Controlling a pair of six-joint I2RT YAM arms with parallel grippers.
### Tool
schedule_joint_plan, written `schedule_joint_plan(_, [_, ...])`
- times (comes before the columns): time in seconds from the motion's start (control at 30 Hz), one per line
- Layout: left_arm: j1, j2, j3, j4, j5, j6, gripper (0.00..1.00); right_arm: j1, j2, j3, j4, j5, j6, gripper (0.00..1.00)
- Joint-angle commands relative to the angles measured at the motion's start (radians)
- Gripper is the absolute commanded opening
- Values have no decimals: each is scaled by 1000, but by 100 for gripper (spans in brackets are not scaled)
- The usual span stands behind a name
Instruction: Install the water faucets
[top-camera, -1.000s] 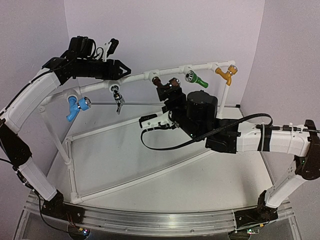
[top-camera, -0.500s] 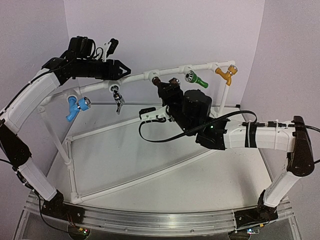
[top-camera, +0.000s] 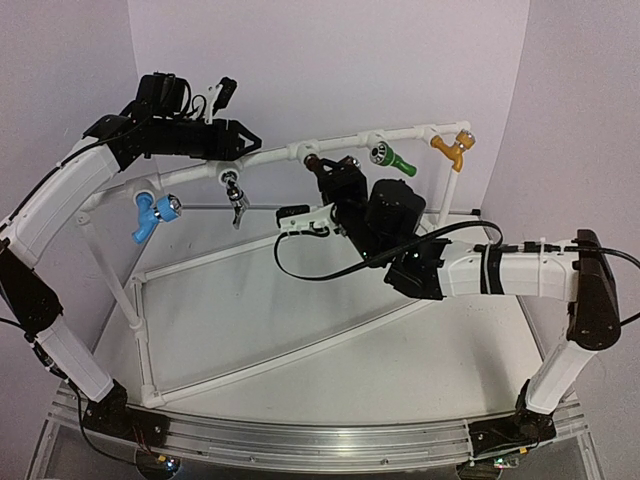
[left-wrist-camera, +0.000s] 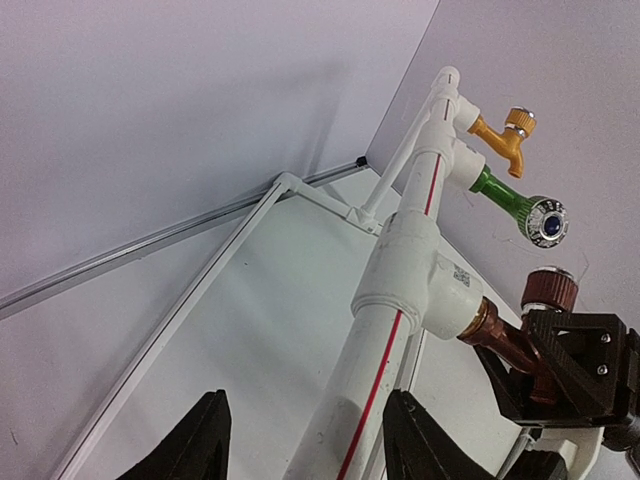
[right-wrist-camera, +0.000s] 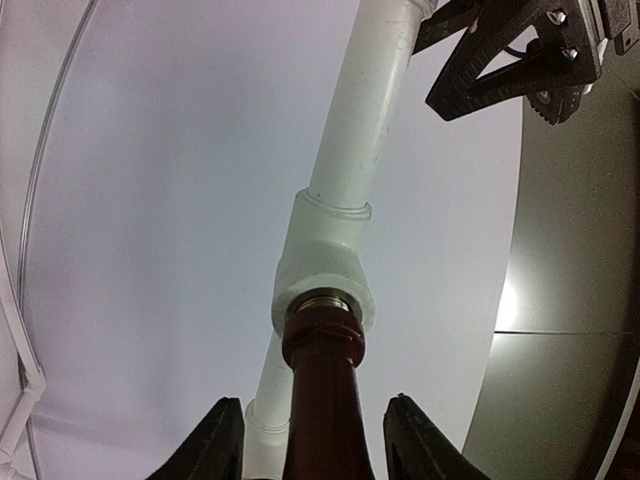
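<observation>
The dark brown faucet (right-wrist-camera: 322, 390) sits with its silvery end in a white tee (right-wrist-camera: 322, 270) on the top rail of the pipe frame (top-camera: 280, 152). My right gripper (right-wrist-camera: 312, 400) is open around the faucet's body, with a narrow gap on each side. My left gripper (left-wrist-camera: 308, 395) is open at the white rail (left-wrist-camera: 375, 370) left of that tee; the pipe runs slantwise between its jaws. Blue (top-camera: 152, 212), chrome (top-camera: 236, 195), green (top-camera: 392, 157) and orange (top-camera: 452, 145) faucets hang on the same rail.
The frame's lower pipes (top-camera: 200, 380) lie on the white table and form a wide rectangle. Purple walls close in behind and on both sides. A black cable (top-camera: 300, 275) loops under my right wrist.
My right arm has pushed forward and left to the brown faucet, and its jaws have narrowed around it. The left arm has not moved.
</observation>
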Motion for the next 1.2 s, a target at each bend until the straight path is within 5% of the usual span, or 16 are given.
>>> schedule_joint_plan(0.0, [-13, 21, -55, -264, 16, -15, 54, -5, 23, 25, 47, -2, 8, 41])
schedule_joint_plan(0.37, [-13, 31, -80, -258, 22, -17, 54, 10, 57, 73, 9, 31, 120, 25])
schedule_joint_plan(0.6, [-14, 27, -104, -254, 30, -18, 53, 39, 80, 144, -70, 65, 294, 7])
schedule_joint_plan(0.9, [-14, 15, -123, -245, 37, -21, 53, 71, 141, 376, -416, 162, 792, 0])
schedule_joint_plan(1.17, [-14, 10, -136, -228, 53, -28, 53, 69, 131, 456, -477, 113, 1315, 0])
